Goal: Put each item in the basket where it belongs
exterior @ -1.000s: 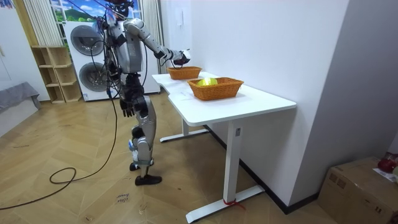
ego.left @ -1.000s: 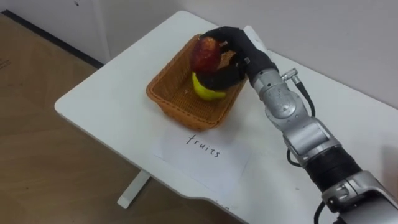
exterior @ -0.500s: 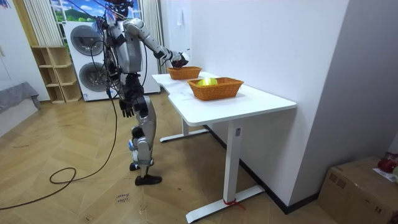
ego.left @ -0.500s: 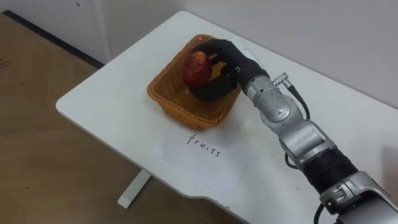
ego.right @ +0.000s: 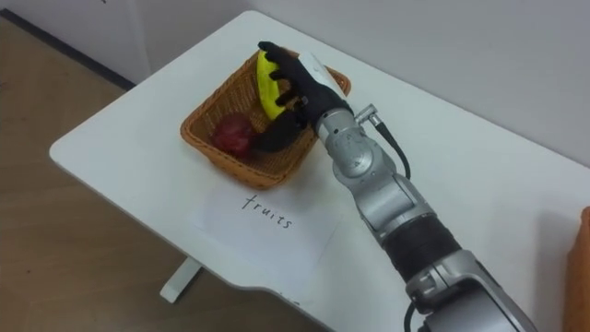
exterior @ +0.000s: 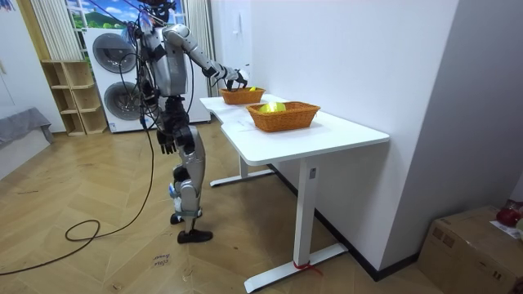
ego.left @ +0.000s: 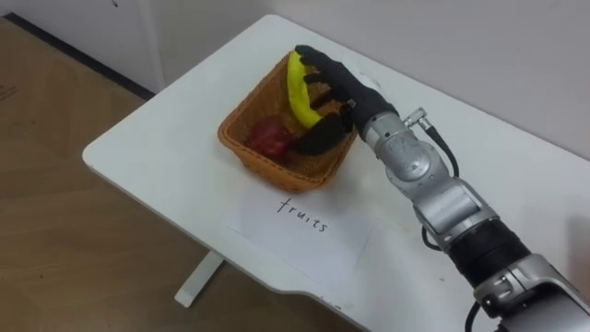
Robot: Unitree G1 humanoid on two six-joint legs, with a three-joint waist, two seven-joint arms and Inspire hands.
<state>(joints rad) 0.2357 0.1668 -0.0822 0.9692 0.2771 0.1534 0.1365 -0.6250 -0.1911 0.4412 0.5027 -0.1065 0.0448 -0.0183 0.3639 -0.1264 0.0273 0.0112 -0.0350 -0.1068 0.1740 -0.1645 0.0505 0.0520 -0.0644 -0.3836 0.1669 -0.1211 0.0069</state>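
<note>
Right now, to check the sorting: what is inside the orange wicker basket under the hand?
A dark red round fruit and a long yellow banana; the black right hand hides whatever lies beneath it.

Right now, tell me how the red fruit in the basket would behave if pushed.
The red fruit looks rounded, so it would probably roll, though the wicker basket walls should stop it. Its skin looks smooth, so perhaps slippery for the right hand, open beside it.

Right hand (ego.left: 336, 92): was matte black with a white plate on its back
Wrist: carried a silver collar, a small metal plug and a looped black cable
Forearm: showed rounded silver-grey shells, then a black ribbed section
Torso: looked silver-grey
</note>
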